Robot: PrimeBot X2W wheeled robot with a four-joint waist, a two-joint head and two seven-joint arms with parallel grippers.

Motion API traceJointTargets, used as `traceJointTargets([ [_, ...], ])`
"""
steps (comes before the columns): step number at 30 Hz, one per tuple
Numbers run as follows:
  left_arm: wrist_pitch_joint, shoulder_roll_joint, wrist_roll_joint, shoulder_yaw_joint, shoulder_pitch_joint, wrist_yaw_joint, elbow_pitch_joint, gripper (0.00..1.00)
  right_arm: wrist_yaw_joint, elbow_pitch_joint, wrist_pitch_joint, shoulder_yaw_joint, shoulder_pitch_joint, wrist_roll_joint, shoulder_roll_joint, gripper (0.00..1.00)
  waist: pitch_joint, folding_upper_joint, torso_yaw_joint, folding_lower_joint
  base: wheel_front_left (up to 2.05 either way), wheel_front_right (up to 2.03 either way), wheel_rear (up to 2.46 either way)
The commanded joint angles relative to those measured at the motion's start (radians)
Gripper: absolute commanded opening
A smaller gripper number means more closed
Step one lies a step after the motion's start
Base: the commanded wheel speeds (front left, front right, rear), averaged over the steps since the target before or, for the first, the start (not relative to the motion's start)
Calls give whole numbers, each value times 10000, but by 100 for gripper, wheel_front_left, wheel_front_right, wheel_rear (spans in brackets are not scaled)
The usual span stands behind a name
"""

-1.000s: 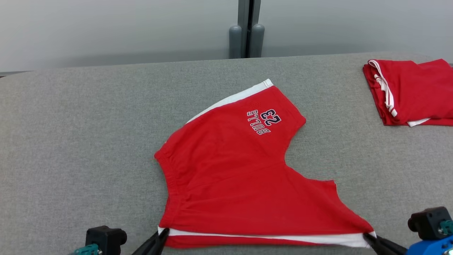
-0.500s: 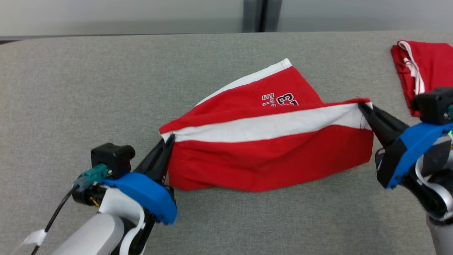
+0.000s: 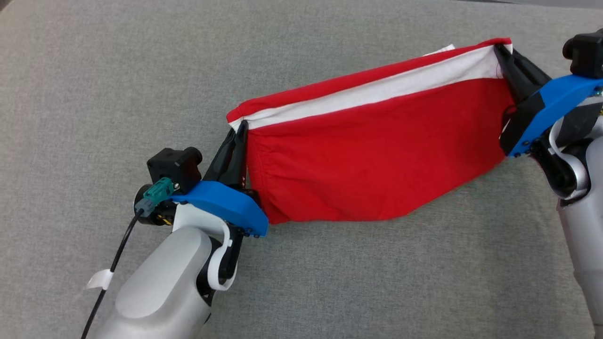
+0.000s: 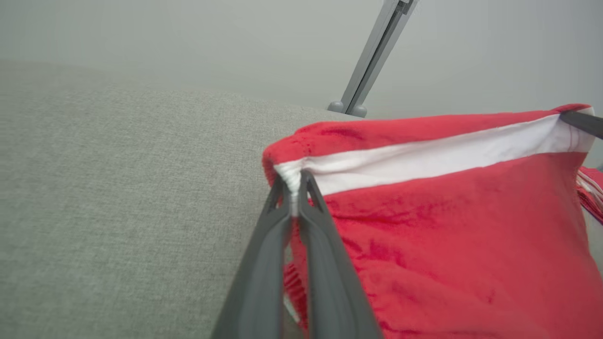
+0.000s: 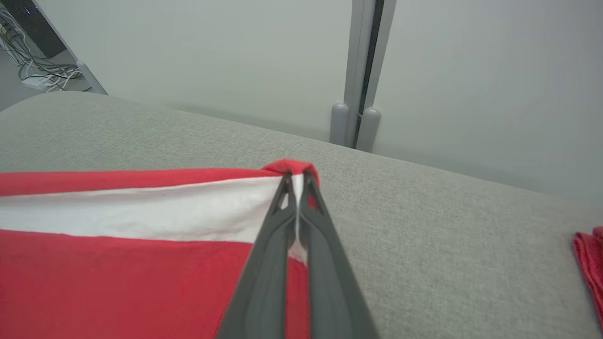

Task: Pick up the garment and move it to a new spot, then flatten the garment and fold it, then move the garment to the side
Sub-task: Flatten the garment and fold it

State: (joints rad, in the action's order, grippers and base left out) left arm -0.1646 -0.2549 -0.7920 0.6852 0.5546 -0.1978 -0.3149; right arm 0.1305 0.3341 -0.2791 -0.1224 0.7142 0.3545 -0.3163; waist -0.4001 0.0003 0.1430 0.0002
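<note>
In the head view, your left gripper point(image 3: 239, 131) and right gripper point(image 3: 500, 51) each pinch one end of the white-striped edge of the red garment point(image 3: 372, 155). That edge is stretched between the two sets of jaws. The cloth hangs below it as a sheet, and its lower border appears to rest on the grey padded surface point(image 3: 94, 70). The right end is farther up the view than the left, so the edge runs at a slant. In the left wrist view, the left jaws are closed almost tip to tip, with a bunched white corner caught between them. The red body falls away to the right of the fingers, and a dark fingertip point(image 4: 582, 123) of the other arm grips the far end of the stripe. In the right wrist view, the right jaws are likewise pressed together on the opposite corner. The stripe runs off to their left, bare padding lies ahead of them, and another red garment point(image 5: 589, 254) sits well off to their right. I judge that you are in the fold step, with the gripped edge raised to be laid over the rest of the cloth. For the next move, carry both grippers forward and down together and keep the stripe taut. Bring the two ends level, and part the jaws only once the edge lies flat.
</note>
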Motion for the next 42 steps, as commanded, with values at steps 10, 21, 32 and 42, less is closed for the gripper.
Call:
traceJointTargets([
  [10,-852,1132,180,-129,1196,751,-2045,0,4,2133,1083,-106,1245,-428,-113,0,-439,-3,519,-2,0,0,0],
  [21,-961,1588,-218,-288,1214,1532,-3136,100,5,3461,1597,-810,1777,99,191,100,-177,-3,407,-2,0,0,0],
  [32,-1009,1392,490,-1674,-655,2055,-1958,100,4,3721,2246,-1491,756,1143,17,100,1109,-3,156,-2,0,0,0],
  [42,-1010,1515,3271,-3262,-1892,2192,-196,100,5,4757,2650,-836,748,1396,-187,100,1035,-3,451,-2,0,0,0],
])
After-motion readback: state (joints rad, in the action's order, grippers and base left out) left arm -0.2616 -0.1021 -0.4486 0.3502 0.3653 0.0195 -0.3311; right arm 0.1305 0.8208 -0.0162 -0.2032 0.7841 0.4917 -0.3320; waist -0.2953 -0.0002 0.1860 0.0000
